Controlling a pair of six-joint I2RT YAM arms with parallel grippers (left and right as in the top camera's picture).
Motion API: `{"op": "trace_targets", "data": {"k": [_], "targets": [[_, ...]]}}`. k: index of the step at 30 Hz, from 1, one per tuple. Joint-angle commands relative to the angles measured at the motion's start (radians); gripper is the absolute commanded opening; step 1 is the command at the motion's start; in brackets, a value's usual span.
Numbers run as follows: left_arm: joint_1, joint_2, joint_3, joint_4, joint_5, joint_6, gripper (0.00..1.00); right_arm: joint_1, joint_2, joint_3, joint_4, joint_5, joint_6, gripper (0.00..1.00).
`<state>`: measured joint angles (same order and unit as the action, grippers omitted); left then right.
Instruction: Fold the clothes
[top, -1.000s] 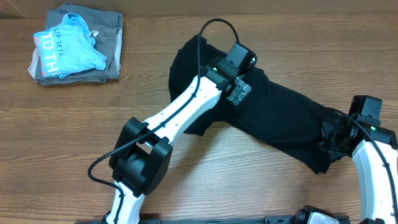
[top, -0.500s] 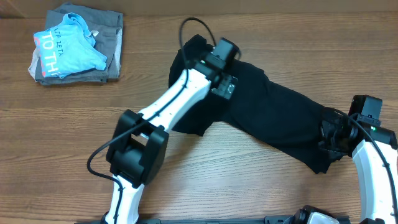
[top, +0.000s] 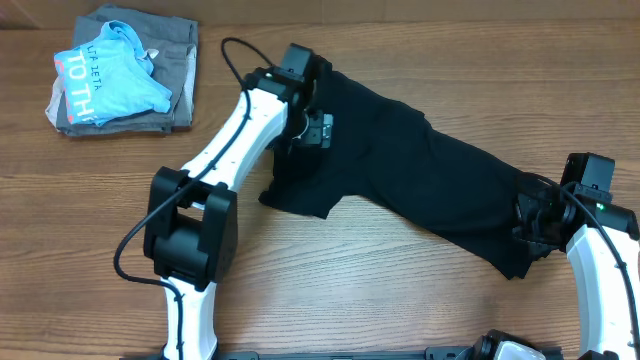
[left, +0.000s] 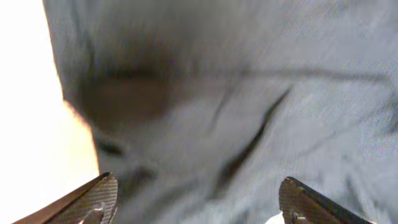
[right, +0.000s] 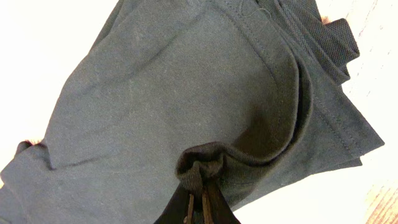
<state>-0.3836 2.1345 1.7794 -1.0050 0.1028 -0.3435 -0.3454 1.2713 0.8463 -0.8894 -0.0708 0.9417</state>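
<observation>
A black garment (top: 420, 180) lies spread across the table's middle, running from upper left to lower right. My left gripper (top: 312, 128) hovers over its upper left part; in the left wrist view (left: 199, 199) its fingers are wide open with only blurred dark cloth (left: 236, 93) between them. My right gripper (top: 530, 222) is at the garment's lower right end, shut on a bunched fold of the black cloth (right: 200, 163), as the right wrist view (right: 198, 205) shows. No neck label is visible.
A grey folded garment (top: 170, 70) with a light blue shirt (top: 110, 82) on top lies at the table's far left corner. Bare wooden tabletop (top: 380, 290) surrounds the black garment in front and behind.
My left arm has swung left along the garment, from its middle to its upper left part. The right arm and its grip have not moved.
</observation>
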Motion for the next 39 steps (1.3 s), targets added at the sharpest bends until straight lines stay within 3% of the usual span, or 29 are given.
{"op": "trace_targets", "data": {"k": [1,8,16,29,39], "targets": [[0.012,-0.047,0.023,-0.056,0.074,-0.047,0.92,0.004,-0.018,0.019,0.005,0.002,-0.008,0.04],[0.012,-0.046,-0.019,-0.061,0.086,-0.064,0.93,0.004,-0.018,0.019,0.005,0.002,-0.008,0.04],[0.012,-0.046,-0.193,0.101,0.101,-0.059,0.92,0.004,-0.018,0.019,0.006,0.002,-0.008,0.04],[0.011,-0.045,-0.202,0.229,0.116,-0.038,0.86,0.004,-0.018,0.019,0.006,0.002,-0.007,0.04],[0.01,-0.045,-0.202,0.261,0.127,-0.038,0.68,0.004,-0.018,0.019,0.006,0.002,-0.007,0.04]]}}
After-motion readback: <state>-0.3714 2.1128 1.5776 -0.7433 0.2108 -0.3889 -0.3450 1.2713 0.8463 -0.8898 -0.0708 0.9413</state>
